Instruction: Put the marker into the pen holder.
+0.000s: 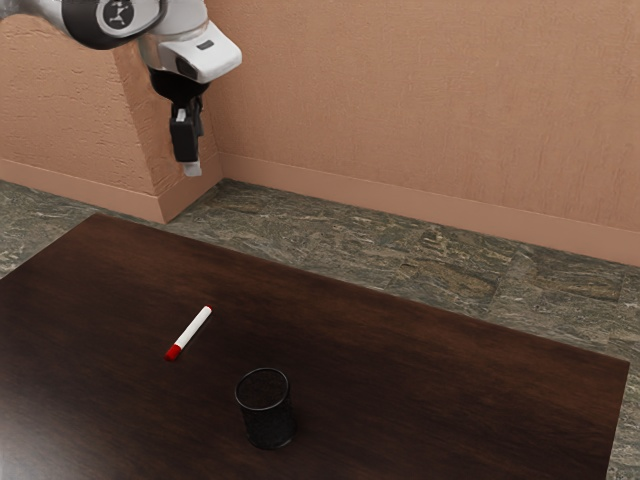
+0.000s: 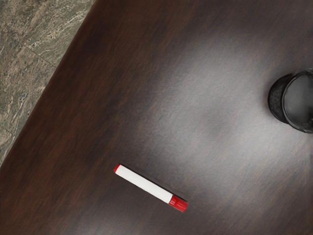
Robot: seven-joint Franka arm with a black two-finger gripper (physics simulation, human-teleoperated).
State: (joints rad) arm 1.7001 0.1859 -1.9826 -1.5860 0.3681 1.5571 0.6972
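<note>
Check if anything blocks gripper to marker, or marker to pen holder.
Nothing visible on either stretch. The gripper hangs high, with only air between it and the marker lying on the table. From there to the pen holder, only the holder's own upright wall looks like it needs clearing.

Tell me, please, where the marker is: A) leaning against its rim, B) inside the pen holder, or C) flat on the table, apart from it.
C: the marker lies on the table, with bare surface between it and the pen holder.
</note>
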